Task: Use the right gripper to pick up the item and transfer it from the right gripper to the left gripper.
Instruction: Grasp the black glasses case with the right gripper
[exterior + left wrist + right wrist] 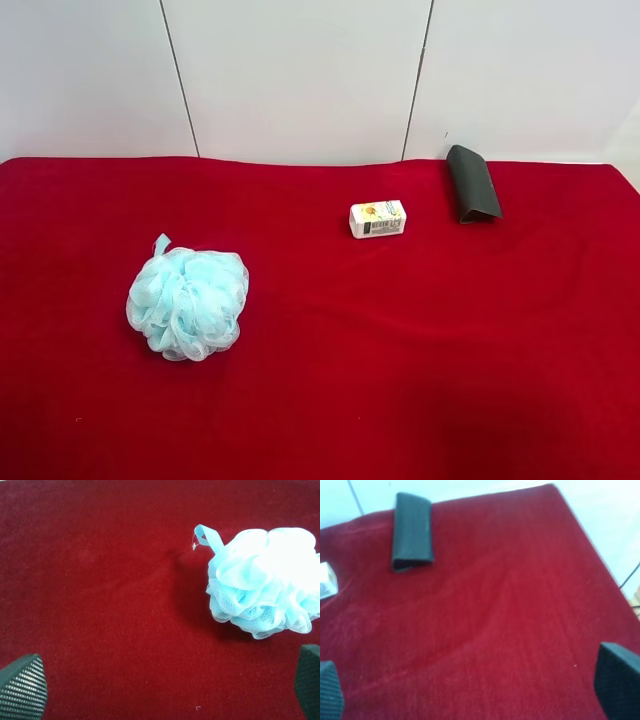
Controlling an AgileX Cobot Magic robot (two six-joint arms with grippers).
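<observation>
The matte dark item (472, 183), long with a triangular end, lies at the far edge of the red plush desk (400, 360), the right hand (474, 687) and left hand (165, 685) both spread wide, empty.

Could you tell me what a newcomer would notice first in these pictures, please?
The bright red cloth filling the scene strikes first. On it, the light-blue mesh bath pouf stands out at the exterior high view's left. A small white printed box and the dark case lie toward the far right.
</observation>
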